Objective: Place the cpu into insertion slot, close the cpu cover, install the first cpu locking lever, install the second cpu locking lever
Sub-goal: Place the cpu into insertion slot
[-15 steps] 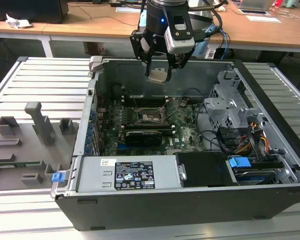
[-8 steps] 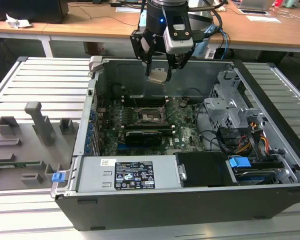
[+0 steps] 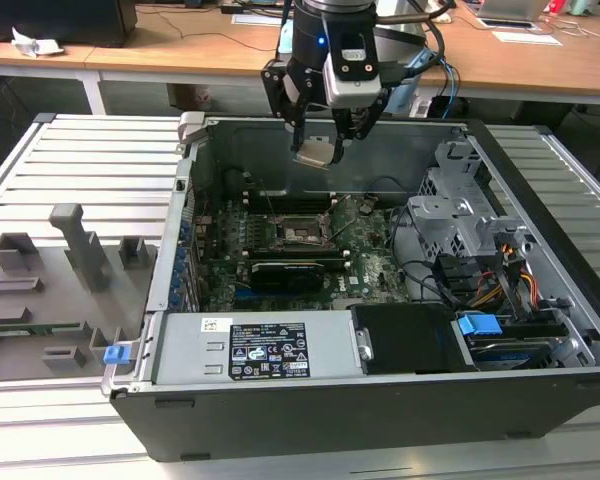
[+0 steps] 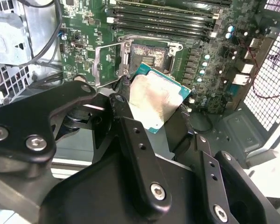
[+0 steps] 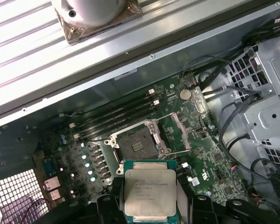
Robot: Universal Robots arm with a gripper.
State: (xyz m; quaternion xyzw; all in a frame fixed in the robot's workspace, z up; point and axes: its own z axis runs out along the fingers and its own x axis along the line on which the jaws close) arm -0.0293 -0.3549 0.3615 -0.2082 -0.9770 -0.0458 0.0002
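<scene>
Fingers [image 4: 130, 135] of black metal clamp the small flat silvery-grey square cpu [image 5: 149, 191] by two opposite edges. The cpu hangs above the square black insertion slot [image 5: 136, 148], not touching it.

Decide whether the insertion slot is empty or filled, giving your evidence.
Empty: the insertion slot shows its bare dark bed, while the cpu is held above the board, not seated.

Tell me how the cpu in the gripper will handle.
The cpu looks thin and rigid, so probably light and stiff. Its smooth metal top seems slippery, and the gripper pinches only its edges, so it might slip.
</scene>
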